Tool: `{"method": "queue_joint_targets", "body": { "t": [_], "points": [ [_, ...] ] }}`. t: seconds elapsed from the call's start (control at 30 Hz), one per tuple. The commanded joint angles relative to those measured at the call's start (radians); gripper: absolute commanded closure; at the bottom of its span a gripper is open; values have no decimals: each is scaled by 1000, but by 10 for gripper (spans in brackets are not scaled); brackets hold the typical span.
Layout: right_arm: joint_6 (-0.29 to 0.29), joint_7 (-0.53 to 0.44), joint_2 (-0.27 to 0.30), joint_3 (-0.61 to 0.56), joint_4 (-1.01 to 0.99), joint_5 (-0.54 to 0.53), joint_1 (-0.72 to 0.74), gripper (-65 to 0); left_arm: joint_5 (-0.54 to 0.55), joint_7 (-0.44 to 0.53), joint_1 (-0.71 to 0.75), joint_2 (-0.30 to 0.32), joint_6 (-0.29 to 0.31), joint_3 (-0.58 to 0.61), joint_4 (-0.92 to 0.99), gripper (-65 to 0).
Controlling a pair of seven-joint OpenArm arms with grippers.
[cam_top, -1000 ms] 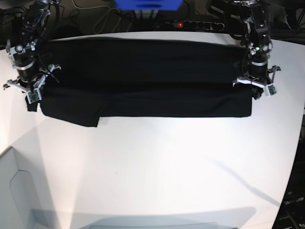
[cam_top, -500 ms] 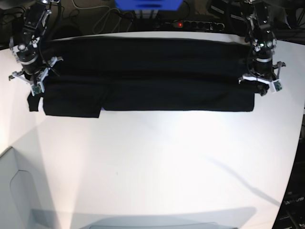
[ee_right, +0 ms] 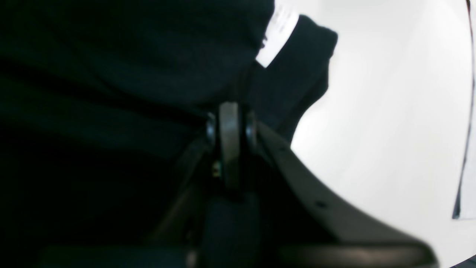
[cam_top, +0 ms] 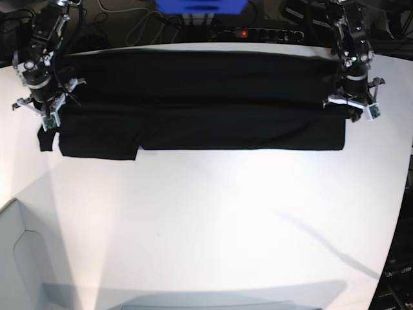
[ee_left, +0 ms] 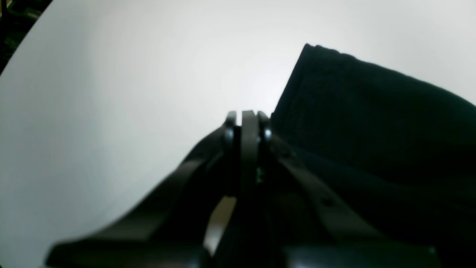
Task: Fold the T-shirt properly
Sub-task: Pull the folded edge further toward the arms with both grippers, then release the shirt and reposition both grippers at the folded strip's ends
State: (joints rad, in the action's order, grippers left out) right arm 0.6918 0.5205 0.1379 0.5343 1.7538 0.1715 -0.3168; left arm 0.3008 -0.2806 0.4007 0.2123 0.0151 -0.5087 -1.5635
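The black T-shirt (cam_top: 200, 103) lies folded into a long flat band across the far part of the white table (cam_top: 213, 226). My left gripper (cam_top: 352, 111) stands at the band's right end. In the left wrist view its jaws (ee_left: 247, 115) are pressed together at the shirt's side edge (ee_left: 357, 111), shut on the cloth there. My right gripper (cam_top: 44, 117) is at the band's left end, jaws (ee_right: 230, 109) together on dark cloth. A white tag (ee_right: 277, 37) and a sleeve tip (ee_right: 301, 70) lie just beyond it. The same sleeve tip (cam_top: 44, 139) pokes out at the left.
A power strip (cam_top: 258, 32) with a red light, cables and a blue object (cam_top: 200, 5) sit behind the table's far edge. The table's curved edge runs down the right side (cam_top: 400, 213). A pale grey panel (cam_top: 19, 258) stands at the near left corner.
Both grippers moved toward the far edge, and the shirt's near edge went back with them, so the band now looks narrower. The jaws stayed together.
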Motion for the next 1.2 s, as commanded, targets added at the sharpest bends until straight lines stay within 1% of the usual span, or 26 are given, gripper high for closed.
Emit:
{"method": "queue_joint_targets", "body": {
  "t": [0.0,0.07,0.17,0.23,0.33,0.43,0.57,0.73,0.87,1.0,1.07,1.1,1.17],
  "points": [
    [6,-15,27,5,10,-3,-3,-73,-2,28,-3,11,-8,-6,-13,-14],
    [6,-15,32,8,13,-3,-3,-151,-2,28,-1,9,-8,-6,-15,-65],
    [6,-16,30,33,71,-7,3,-262,-2,28,17,6,-8,-6,-27,-172],
    [6,-16,26,43,119,-8,15,-300,-2,28,19,5,-8,-6,-33,-225],
    [6,-7,26,37,145,-8,51,-323,-2,28,20,5,-8,-6,-45,-287],
    [6,-6,26,-9,120,-5,104,-325,-2,28,20,3,-8,-6,-47,-322],
    [6,-6,27,-46,13,-5,183,-326,-2,28,20,3,-8,-6,-47,-324],
    [6,-6,29,-44,-151,-3,278,-326,-2,28,30,3,-8,-11,-47,-324],
    [6,-6,36,-44,-248,-3,311,-326,-2,28,39,3,-8,-11,-47,-324],
    [6,-6,45,-49,-272,-3,310,-316,-2,28,39,3,-8,-12,-47,-324],
    [6,-6,42,-49,-272,-5,308,-281,-2,28,39,3,-8,-12,-47,-324],
    [6,-6,42,-49,-272,-5,310,-247,-2,28,39,3,-8,-12,-47,-324],
    [6,-7,39,-44,-266,-5,311,-145,-2,28,39,3,-8,-12,-47,-324]
  ]
}}
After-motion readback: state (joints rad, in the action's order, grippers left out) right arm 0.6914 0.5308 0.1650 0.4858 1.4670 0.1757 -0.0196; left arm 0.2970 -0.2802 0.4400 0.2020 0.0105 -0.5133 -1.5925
